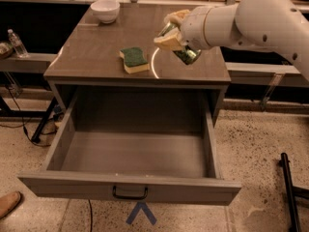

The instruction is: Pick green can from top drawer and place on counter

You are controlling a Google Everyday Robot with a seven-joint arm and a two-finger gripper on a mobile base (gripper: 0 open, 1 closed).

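Observation:
My gripper [173, 33] is shut on the green can [183, 51], which hangs tilted between the tan fingers [166, 41] just above the right part of the counter [96, 57]. The can's shiny green body and silver end show below and right of the fingers. The white arm reaches in from the upper right. The top drawer [130, 190] stands pulled fully open below the counter, its grey inside bare, with the black handle at the centre of its front panel. A thin white arc is marked on the counter under the gripper.
A green-topped yellow sponge [133, 60] lies on the counter left of the gripper. A white bowl [105, 10] sits at the counter's far left corner. A water bottle [16, 42] stands on a shelf at left. A black post [289, 187] stands at the lower right.

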